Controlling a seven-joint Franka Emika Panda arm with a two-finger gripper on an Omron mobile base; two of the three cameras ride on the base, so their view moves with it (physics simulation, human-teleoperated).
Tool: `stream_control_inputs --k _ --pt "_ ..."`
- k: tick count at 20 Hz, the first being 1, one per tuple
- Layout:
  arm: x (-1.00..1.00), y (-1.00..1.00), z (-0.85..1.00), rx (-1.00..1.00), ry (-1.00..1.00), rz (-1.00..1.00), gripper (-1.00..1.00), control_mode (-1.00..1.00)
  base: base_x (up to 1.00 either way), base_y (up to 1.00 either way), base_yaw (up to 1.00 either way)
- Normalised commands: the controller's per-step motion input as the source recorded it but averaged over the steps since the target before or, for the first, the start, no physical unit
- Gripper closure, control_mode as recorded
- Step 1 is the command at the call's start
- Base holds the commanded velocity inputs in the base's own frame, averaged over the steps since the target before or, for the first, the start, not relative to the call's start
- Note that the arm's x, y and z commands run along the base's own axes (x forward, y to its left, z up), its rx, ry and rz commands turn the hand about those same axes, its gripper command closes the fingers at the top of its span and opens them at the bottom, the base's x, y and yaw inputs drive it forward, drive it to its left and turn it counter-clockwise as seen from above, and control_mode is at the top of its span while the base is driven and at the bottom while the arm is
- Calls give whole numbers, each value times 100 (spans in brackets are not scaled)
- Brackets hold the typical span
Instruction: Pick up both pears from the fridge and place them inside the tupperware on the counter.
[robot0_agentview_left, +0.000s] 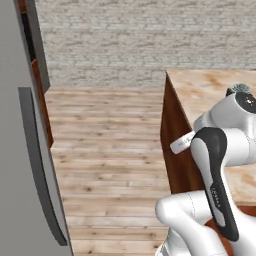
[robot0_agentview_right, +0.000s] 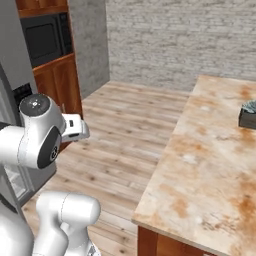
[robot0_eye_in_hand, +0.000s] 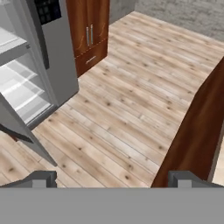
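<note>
Looking along the hand view, the gripper shows as two dark fingertips set far apart at the bottom edge, released and grasping nothing, with bare wooden floor between and beyond them. At the left of that view the fridge stands with its door swung out, cut off by the frame; white translucent shelves are visible inside, but what they carry is hard to make out, and a small dark reddish patch just under the door's edge may be a fruit, though it is too small to tell.

From the left base view the fridge door fills the left edge as a flat grey slab with its long curved dark handle, hiding the interior entirely. The right base view gives a sliver of the lower shelves behind the arm's elbow, plus a dark microwave set in brown wooden cabinets beside the fridge.

The counter, beige stone with rusty marbling, runs along the right; its brown end panel appears in the hand view. At the counter's far side a dark boxy object with something greenish on top is clipped by the frame edge. A pale brick wall closes the room behind.
</note>
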Motion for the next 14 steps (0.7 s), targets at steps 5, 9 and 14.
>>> stream_control_inputs --k 5,9,14 --pt "0 0 0 0 0 0 -100 100 -11 100 2" --pt "0 0 0 0 0 0 -100 100 -4 38 0" --pt "0 0 0 0 0 0 -100 100 85 -9 0"
